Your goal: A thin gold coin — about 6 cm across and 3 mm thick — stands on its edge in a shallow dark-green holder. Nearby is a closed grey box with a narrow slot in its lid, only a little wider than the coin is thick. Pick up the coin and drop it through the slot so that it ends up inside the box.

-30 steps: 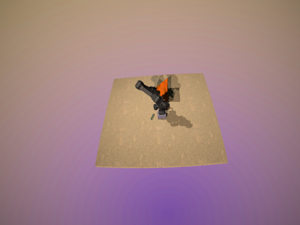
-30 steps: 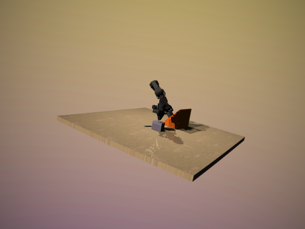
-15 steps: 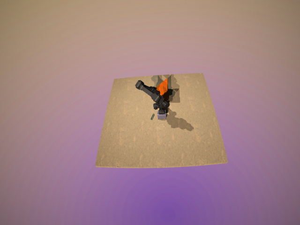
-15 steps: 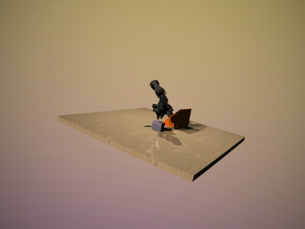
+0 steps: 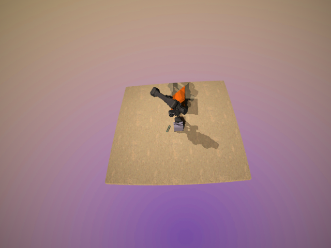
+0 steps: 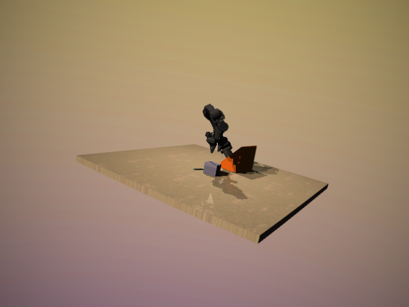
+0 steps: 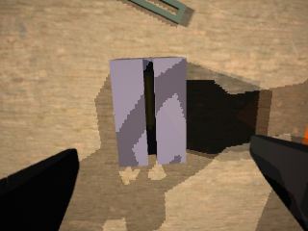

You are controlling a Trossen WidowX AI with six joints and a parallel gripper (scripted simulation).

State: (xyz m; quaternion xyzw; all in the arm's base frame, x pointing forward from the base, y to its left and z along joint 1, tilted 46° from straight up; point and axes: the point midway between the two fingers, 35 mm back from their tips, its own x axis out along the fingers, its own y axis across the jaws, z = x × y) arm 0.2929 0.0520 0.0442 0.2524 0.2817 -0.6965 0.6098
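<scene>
The grey box (image 5: 178, 127) (image 6: 210, 168) (image 7: 129, 91) stands upright on the table. In the wrist view its lid slot runs lengthwise, and a dim dark-gold strip, the coin (image 7: 150, 101), shows down inside the slot, below the lid. No part of the coin shows above the lid. My gripper (image 6: 215, 151) (image 7: 166, 150) is wide open and empty above the box, with one finger on each side of it in the wrist view. The dark-green holder (image 5: 168, 128) (image 6: 197, 169) (image 7: 182, 14) lies beside the box, its groove empty.
The orange base piece (image 5: 179, 95) (image 6: 227, 164) stands behind the box, with the dark arm (image 5: 167, 99) (image 6: 216, 129) rising beside it. The wooden table (image 5: 149, 163) (image 6: 148, 178) ends in open edges all round. Arm shadows fall across the box and the table.
</scene>
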